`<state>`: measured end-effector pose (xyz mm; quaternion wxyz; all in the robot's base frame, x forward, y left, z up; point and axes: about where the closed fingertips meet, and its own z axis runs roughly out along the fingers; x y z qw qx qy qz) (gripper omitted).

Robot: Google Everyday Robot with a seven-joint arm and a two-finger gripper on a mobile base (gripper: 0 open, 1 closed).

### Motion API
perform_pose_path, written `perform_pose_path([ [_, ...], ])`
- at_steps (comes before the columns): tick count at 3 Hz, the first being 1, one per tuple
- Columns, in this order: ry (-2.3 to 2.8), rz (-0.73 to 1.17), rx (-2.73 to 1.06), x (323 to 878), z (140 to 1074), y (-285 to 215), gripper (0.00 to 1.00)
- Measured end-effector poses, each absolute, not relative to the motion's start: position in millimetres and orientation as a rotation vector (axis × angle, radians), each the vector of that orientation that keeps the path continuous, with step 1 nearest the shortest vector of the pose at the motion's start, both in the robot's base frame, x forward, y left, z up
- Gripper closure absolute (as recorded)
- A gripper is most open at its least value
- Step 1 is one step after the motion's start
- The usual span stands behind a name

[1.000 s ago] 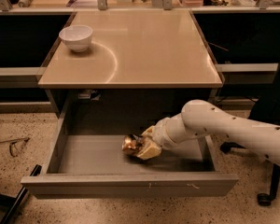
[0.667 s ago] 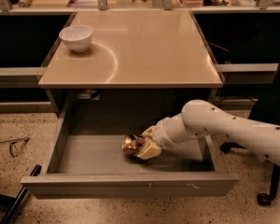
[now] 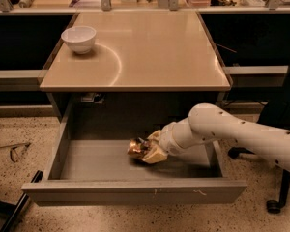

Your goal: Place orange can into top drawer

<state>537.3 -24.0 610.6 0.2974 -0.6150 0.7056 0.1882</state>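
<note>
1. Gripper [image 3: 145, 149] reaches into the top drawer [image 3: 135, 191] from the right, its fingers opening around the orange can [image 3: 134, 147].
2. The drawer is pulled open; the can sits low near the middle of its grey bottom and is the only thing in it.
3. A white bowl [image 3: 79, 37] stands on the tabletop [image 3: 154, 52] near the middle of its left edge.
4. Compared with a second ago, gripper, can and bowl are all in the same places.

The gripper [image 3: 146, 152] is low inside the open top drawer [image 3: 89, 164], at the orange can [image 3: 135, 148] near the drawer's middle. A white bowl [image 3: 79, 37] stands above the drawer's left side.
</note>
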Motion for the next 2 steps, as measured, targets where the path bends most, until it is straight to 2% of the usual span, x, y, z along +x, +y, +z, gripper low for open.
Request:
perform_pose_path([
  [1, 1.876, 0.5, -1.635, 537.2, 610.6, -23.9, 0.12],
  [2, 1.876, 0.5, -1.635, 537.2, 610.6, -23.9, 0.0],
])
